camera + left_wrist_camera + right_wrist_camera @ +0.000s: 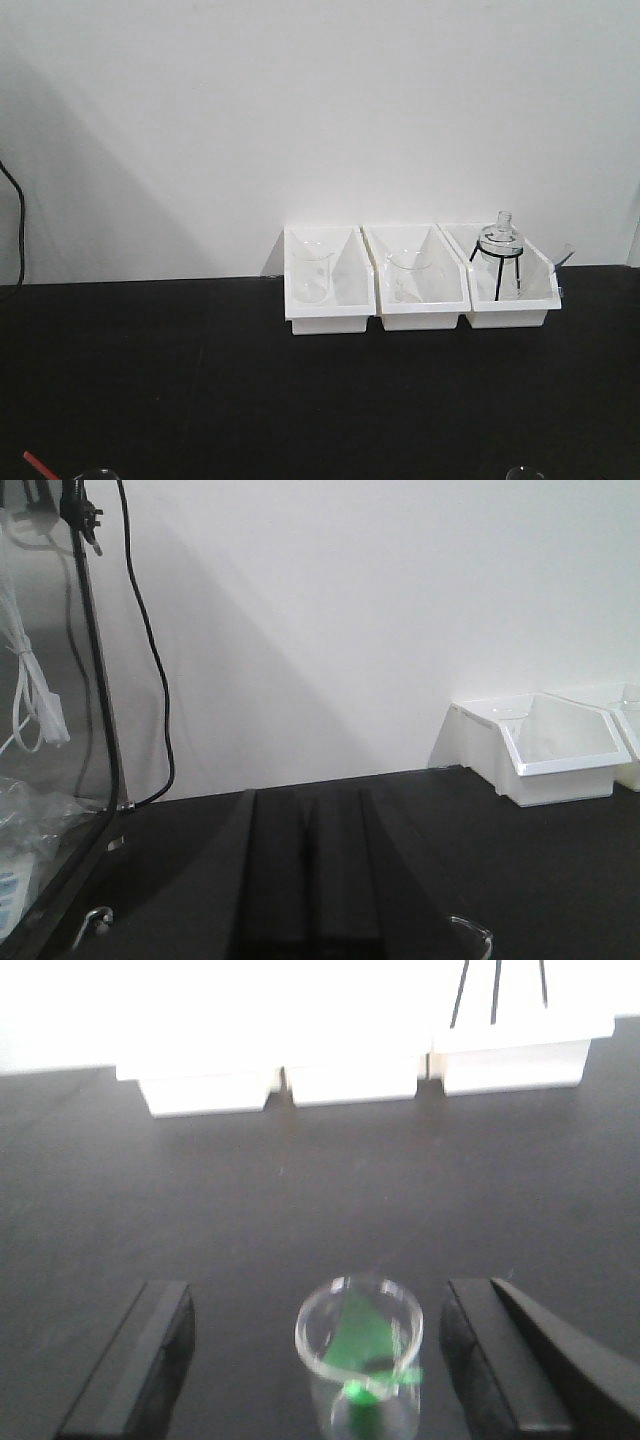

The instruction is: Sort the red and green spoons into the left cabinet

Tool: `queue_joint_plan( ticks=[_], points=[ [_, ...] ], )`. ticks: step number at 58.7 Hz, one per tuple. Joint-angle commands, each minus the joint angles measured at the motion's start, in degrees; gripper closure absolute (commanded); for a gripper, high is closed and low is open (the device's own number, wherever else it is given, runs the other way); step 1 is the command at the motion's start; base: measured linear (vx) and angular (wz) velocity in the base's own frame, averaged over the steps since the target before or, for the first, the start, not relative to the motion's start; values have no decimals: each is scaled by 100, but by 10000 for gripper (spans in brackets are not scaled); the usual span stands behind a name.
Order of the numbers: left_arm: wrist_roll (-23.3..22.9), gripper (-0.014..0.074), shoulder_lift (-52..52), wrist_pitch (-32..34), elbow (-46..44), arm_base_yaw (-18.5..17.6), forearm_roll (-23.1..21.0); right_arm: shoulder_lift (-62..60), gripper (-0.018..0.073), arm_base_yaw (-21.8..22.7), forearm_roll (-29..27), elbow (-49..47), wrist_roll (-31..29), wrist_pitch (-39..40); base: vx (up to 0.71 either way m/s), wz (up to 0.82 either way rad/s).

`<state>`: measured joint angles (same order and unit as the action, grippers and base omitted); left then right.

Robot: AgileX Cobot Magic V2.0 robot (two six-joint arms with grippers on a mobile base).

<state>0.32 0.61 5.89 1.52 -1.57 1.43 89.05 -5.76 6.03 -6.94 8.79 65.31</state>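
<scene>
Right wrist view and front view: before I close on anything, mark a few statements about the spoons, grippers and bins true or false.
1. The green spoon stands in a clear beaker. True.
2. The right gripper is shut on that beaker. False: its fingers stand apart, one on each side of the glass.
3. Three white bins line the wall. True.
4. The flask on its black stand sits in the leftmost bin. False: it is in the rightmost bin of the front view.
5. The red spoon lies in the middle bin. False: only its tip shows at the front view's bottom left edge.
</scene>
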Motion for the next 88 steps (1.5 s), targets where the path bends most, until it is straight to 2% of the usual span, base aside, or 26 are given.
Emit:
queue_joint_plan(
  ticks=[1,20,45,59,88],
  points=[
    [-32,601,108,455,91,-24,-16,48,13,8,-158,-156,-15,1167,0,0],
    [-32,601,108,455,91,-24,-16,977,13,8,-312,-545,-76,1167,0,0],
    [-32,601,108,455,91,-24,-16,1006,64,8,-353,-642,-84,1167,0,0],
    [-32,601,108,455,91,-24,-16,1205,67,8,-499,-636,-104,1167,0,0],
    [-32,601,108,455,91,-24,-16,1335,67,8,-443,-641,-147,1167,0,0]
  ],
)
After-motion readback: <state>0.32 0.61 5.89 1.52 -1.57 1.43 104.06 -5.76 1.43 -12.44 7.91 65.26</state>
